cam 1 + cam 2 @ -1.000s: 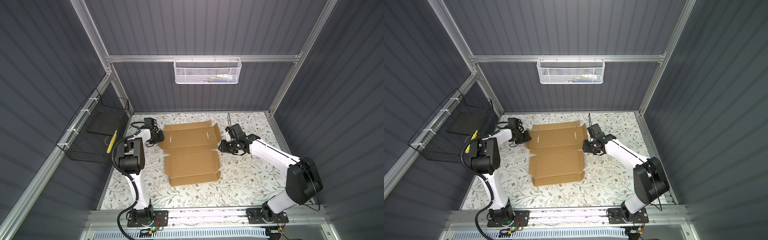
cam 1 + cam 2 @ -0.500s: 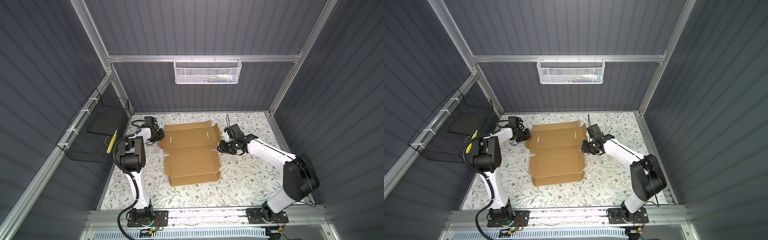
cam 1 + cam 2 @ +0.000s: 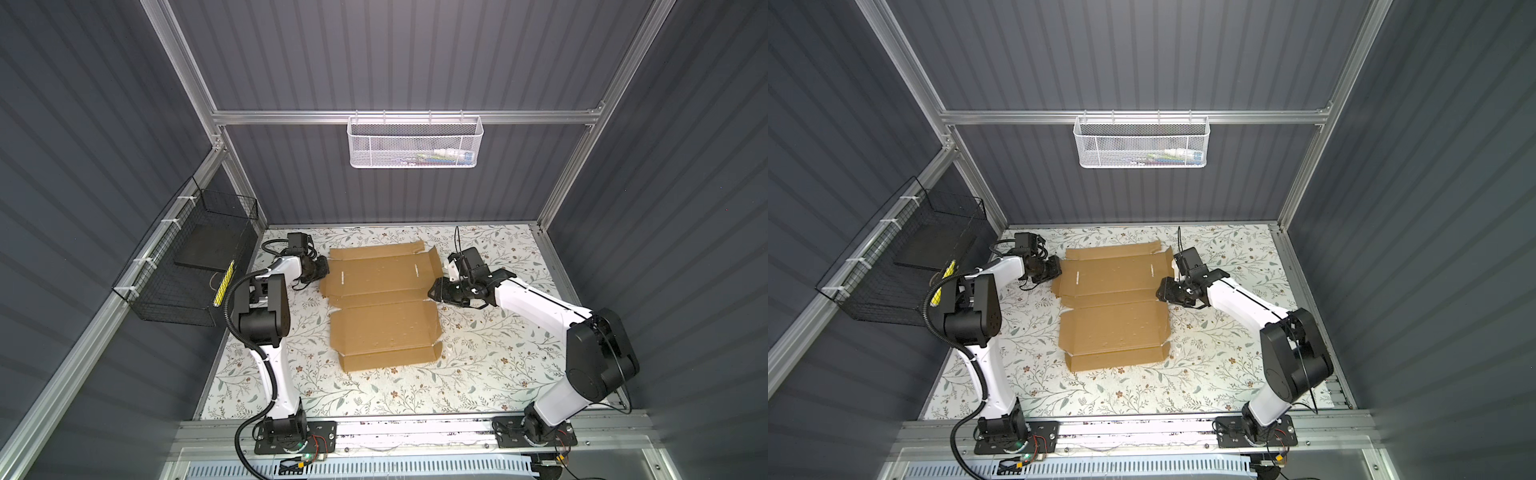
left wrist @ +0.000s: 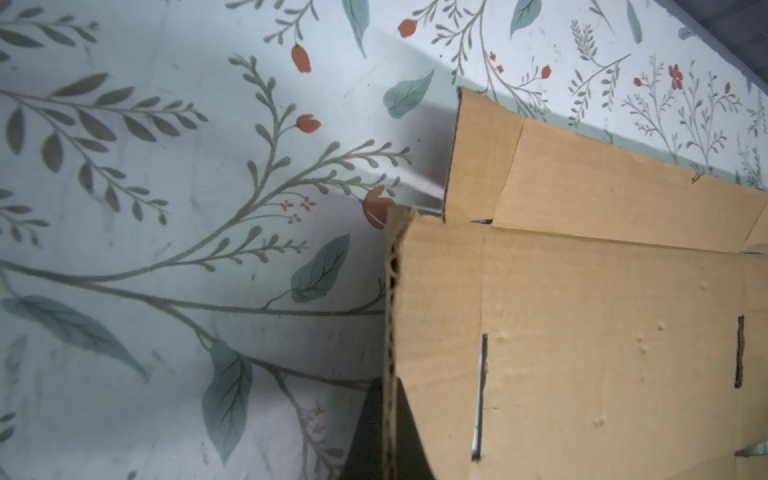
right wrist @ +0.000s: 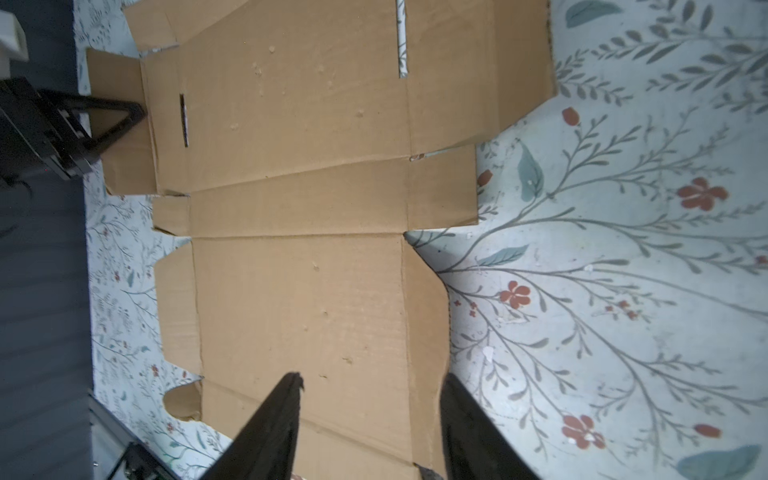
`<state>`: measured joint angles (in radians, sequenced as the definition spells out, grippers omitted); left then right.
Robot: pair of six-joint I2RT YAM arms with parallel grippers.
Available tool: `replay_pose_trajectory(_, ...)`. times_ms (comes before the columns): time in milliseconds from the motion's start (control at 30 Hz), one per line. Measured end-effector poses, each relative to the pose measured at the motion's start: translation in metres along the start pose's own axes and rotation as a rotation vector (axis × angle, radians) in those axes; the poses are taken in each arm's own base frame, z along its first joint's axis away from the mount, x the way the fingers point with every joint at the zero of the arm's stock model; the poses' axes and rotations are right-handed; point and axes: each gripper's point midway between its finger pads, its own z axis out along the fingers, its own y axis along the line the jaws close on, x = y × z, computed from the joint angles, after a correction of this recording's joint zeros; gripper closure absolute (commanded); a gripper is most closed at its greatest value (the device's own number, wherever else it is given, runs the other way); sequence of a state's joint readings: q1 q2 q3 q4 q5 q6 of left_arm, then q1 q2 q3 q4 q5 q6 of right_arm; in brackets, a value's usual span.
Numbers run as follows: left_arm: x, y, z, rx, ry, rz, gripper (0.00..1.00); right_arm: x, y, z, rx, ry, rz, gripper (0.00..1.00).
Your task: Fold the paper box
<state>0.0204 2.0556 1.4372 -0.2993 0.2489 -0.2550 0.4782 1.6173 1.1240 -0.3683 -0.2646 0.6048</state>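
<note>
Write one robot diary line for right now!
task: fold box | box: unfolded sheet | left jaws: shut on its left flap | right jaws: open at its right edge

The paper box (image 3: 384,307) is laid on the table (image 3: 498,365), with left gripper (image 3: 323,270) at its 10 o'clock edge, right gripper (image 3: 431,293) at 3 o'clock.
</note>
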Motion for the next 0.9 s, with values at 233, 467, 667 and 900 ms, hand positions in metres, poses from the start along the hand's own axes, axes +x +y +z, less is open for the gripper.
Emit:
replay_pose_trajectory(233,0.006,-0.008,-0.018,0.039,-0.043,-0.022,1.00,-0.009,0.012,0.000,-0.058,-0.027,0.083,0.36)
replay_pose_trajectory(467,0.011,-0.019,-0.044,0.078,-0.116,-0.032,1.00,-0.021,0.023,-0.003,-0.103,-0.073,0.168,0.36)
replay_pose_trajectory(667,0.010,-0.034,-0.064,0.113,-0.195,-0.021,1.00,-0.036,0.032,-0.007,-0.151,-0.125,0.280,0.33)
replay_pose_trajectory(900,0.021,-0.056,-0.077,0.128,-0.259,0.028,1.00,-0.056,0.042,-0.010,-0.223,-0.195,0.440,0.30)
